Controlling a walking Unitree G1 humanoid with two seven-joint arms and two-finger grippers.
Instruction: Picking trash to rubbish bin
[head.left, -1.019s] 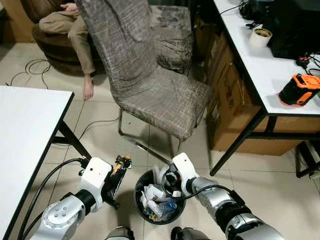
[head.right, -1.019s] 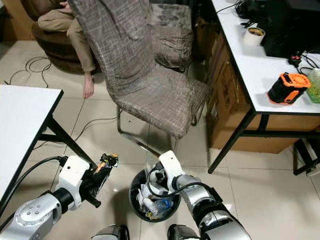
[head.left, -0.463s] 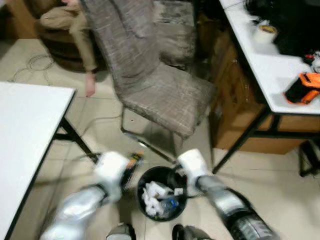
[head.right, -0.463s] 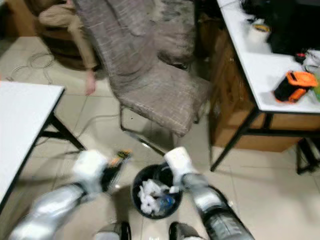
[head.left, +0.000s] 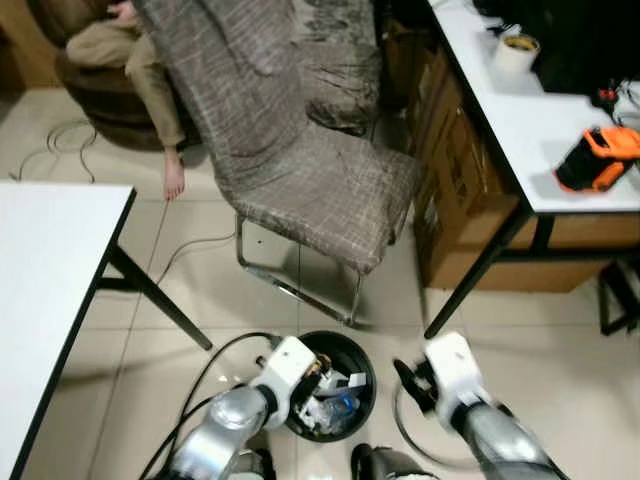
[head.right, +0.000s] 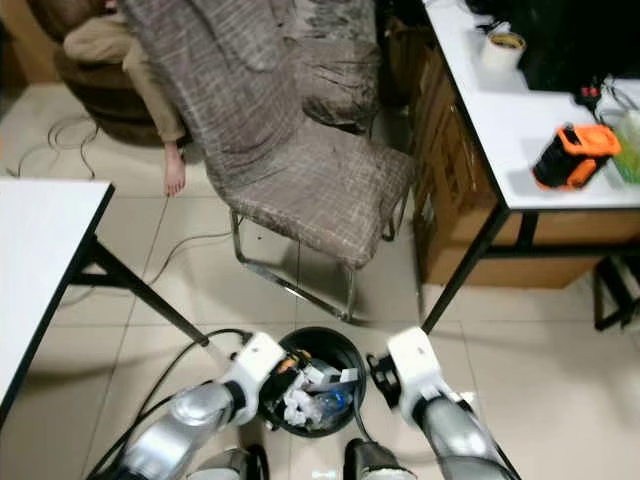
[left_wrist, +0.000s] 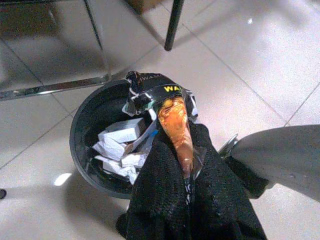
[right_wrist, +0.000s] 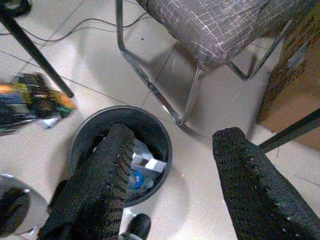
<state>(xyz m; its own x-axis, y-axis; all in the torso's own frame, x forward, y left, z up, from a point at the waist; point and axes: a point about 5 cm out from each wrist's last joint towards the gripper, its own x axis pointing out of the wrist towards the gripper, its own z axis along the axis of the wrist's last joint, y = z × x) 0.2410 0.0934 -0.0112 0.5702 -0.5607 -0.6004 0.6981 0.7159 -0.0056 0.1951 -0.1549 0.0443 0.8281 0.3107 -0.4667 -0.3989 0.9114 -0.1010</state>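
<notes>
The left gripper (left_wrist: 185, 175) pinches a crumpled snack wrapper (left_wrist: 167, 107) between its black fingers, holding it over the 9 o'clock rim of the rubbish bin (head.left: 352, 350). The wrapper is a long, twisted strip: glossy orange along the part caught in the fingers, flaring at its free end into torn black foil with yellow and white lettering and a clear plastic edge. That free end hangs above the bin's opening.

The bin is round and dark, standing on the pale tiled floor (head.left: 240, 290) at about 6 o'clock from the fabric-covered chair (head.left: 300, 170). Inside lie white folded cartons, scraps of paper and something blue.

The right gripper (right_wrist: 170, 185) hovers just beside the bin at its 3 o'clock side, its two fingers spread wide with nothing between them.

A white table (head.left: 50, 280) stands at 9 o'clock, a second table (head.left: 520, 120) at 2 o'clock carrying an orange tool (head.left: 598, 158) and a roll of tape (head.left: 518, 50). A seated person's leg (head.left: 160, 95) shows at 11 o'clock.
</notes>
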